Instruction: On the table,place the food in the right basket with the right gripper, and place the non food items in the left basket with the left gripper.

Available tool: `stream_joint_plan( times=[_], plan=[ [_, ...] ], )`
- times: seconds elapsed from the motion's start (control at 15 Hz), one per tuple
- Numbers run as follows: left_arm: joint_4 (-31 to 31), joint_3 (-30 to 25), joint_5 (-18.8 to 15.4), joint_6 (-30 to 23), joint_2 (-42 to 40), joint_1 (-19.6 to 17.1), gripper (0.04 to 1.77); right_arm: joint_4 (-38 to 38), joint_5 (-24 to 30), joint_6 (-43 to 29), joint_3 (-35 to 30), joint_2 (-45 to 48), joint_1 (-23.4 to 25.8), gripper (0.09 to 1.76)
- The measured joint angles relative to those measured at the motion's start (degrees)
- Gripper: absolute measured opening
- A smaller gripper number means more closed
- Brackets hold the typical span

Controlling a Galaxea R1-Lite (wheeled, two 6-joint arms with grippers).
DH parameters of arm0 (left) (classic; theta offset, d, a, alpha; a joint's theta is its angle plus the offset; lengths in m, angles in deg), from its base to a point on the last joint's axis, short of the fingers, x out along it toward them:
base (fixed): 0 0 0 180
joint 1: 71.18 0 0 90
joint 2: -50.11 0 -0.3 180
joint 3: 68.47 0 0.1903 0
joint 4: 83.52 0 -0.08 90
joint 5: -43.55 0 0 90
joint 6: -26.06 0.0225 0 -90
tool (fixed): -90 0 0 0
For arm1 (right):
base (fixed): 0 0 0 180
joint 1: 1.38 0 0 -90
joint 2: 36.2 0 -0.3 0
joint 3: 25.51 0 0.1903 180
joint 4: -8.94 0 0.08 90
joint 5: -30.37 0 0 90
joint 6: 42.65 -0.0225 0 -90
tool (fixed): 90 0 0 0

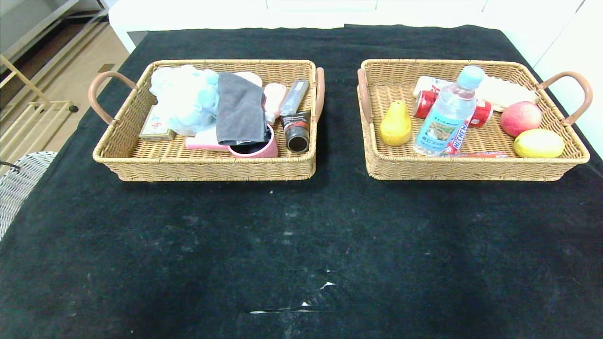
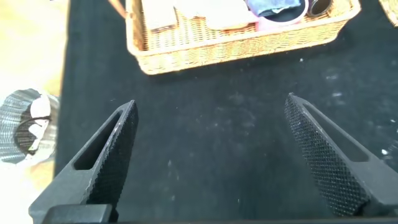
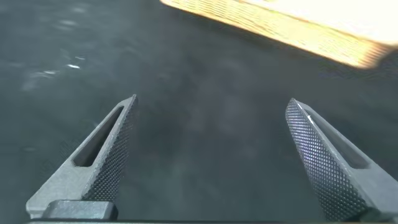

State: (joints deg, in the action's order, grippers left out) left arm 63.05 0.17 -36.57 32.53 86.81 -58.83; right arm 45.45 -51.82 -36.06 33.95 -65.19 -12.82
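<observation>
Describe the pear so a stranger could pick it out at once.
Find the right basket, the wicker tray with its tall handle at the right end. The pear stands at its left side beside the water bottle. It is yellow like the lemon, but narrow-necked.

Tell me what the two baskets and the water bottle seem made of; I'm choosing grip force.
The left basket and right basket look like woven tan wicker, matte, with smooth pinkish-brown handles, possibly plastic. The water bottle looks like clear, glossy thin plastic, with a pale blue cap and a printed label.

The head camera looks down across the bench (image 1: 301, 245) toward its far edge; both wrist cameras hover low over the cloth, facing the far baskets.
</observation>
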Motion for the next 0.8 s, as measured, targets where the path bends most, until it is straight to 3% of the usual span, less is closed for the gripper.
stream_joint_plan(
  times=[0.2,0.4,0.8],
  plan=[
    [-9.3,4.7,-3.4,0.0,-5.4,-3.6,1.70,8.7,-0.2,-0.2,1.6,7.2,5.0,1.71],
    [-16.9,8.6,-8.5,-0.4,-10.2,-7.1,1.70,10.6,-0.2,-0.5,1.0,11.8,8.0,1.71],
    [-25.2,5.4,-17.7,-0.4,-21.7,-11.6,1.71,10.6,0.4,-0.6,-7.1,19.0,10.6,1.71]
  ],
)
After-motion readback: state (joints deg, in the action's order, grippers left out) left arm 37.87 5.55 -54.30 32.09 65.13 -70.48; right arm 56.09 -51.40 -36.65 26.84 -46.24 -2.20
